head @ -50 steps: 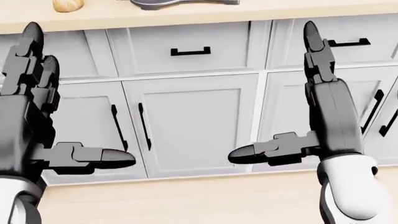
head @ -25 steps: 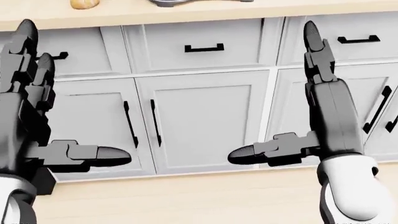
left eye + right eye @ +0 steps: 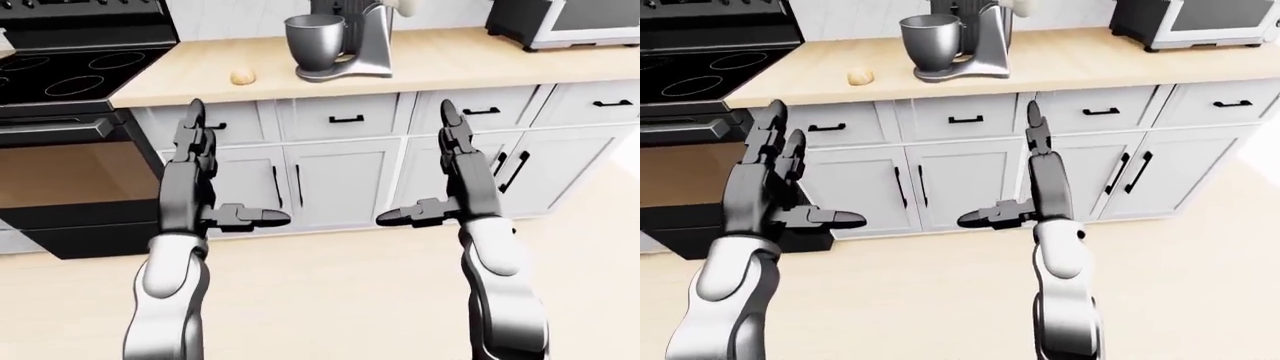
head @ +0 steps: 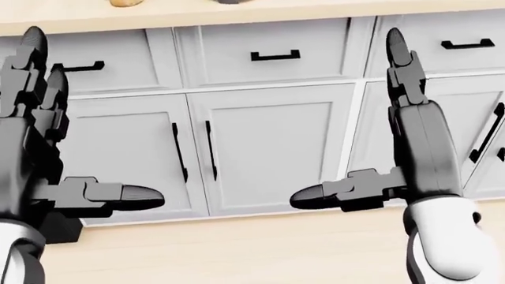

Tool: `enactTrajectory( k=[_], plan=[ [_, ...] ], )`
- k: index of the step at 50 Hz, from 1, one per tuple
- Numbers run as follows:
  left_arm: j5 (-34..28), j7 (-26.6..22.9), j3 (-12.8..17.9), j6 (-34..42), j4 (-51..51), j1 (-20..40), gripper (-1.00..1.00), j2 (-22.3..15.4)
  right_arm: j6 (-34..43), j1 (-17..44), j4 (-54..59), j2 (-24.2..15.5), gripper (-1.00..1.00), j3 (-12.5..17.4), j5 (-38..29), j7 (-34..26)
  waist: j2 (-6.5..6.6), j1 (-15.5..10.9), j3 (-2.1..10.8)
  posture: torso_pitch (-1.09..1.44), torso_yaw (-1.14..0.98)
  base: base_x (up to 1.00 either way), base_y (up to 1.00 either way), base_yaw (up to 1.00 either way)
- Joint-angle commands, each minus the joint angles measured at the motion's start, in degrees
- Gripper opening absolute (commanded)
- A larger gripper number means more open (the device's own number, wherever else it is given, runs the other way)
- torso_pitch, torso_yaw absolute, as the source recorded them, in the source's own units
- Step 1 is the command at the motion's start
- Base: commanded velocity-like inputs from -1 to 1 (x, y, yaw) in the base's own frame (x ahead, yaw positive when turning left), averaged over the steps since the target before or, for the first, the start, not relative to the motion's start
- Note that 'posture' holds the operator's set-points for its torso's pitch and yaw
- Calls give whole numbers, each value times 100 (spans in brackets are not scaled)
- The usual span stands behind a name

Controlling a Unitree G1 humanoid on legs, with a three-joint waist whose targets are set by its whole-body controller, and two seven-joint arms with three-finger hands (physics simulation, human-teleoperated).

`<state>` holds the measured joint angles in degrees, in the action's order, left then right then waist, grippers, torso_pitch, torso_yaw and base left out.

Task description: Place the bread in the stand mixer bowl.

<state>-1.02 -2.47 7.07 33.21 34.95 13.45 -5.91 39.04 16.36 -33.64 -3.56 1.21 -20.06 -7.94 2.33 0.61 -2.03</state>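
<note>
- The robot's left hand (image 3: 190, 180), dark grey with three jointed fingers, is raised with its two long fingers pointing up and its thumb (image 3: 255, 218) jutting sideways toward the other hand; it is spread wide and holds nothing.
- The right hand (image 3: 462, 176), of the same dark grey build, mirrors it: fingers upright, thumb (image 3: 405, 216) pointing toward the left hand, wide apart and empty.
- The two hands stand well apart, palms facing each other, with bare cupboard doors showing between them.
- The small round golden-brown bread roll (image 3: 242, 76) lies on the light wooden table (image 3: 460, 60), above and a little to the right of the left hand in the left-eye view, well beyond its fingertips.
- The silver metal stand mixer (image 3: 362, 41) stands on the same table, above the gap between the hands, nearer the right hand's side.
- Its shiny steel mixing bowl (image 3: 313, 43) sits on the mixer's base, just to the right of the bread roll and apart from it.
- White panelled cupboards with black bar handles (image 4: 260, 142) fill the space beyond both hands.
- A black glass-top stove with an oven door (image 3: 60, 112) stands to the left of the left hand.
- A dark microwave oven (image 3: 1195, 22) sits on the table far above and to the right of the right hand.
- Pale wooden floor (image 3: 330, 300) lies beneath both arms.
</note>
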Motion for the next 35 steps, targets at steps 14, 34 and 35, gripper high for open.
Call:
enactTrajectory(
  k=[14, 34, 35],
  plan=[
    [-21, 34, 64, -115, 151, 138, 100, -58, -176, 124, -151, 1, 100, -25, 30, 5, -444, -35, 115, 0, 0, 0, 17, 0],
    [-26, 3, 73, -193, 125, 61, 100, -47, -165, 132, -187, 4, 100, -34, 32, 32, -238, -75, 184, 0, 0, 1, 2, 0],
    [-38, 4, 58, -210, 122, 43, 100, -43, -166, 130, -188, 3, 100, -33, 31, 31, -239, -77, 193, 0, 0, 2, 0, 0]
  ],
)
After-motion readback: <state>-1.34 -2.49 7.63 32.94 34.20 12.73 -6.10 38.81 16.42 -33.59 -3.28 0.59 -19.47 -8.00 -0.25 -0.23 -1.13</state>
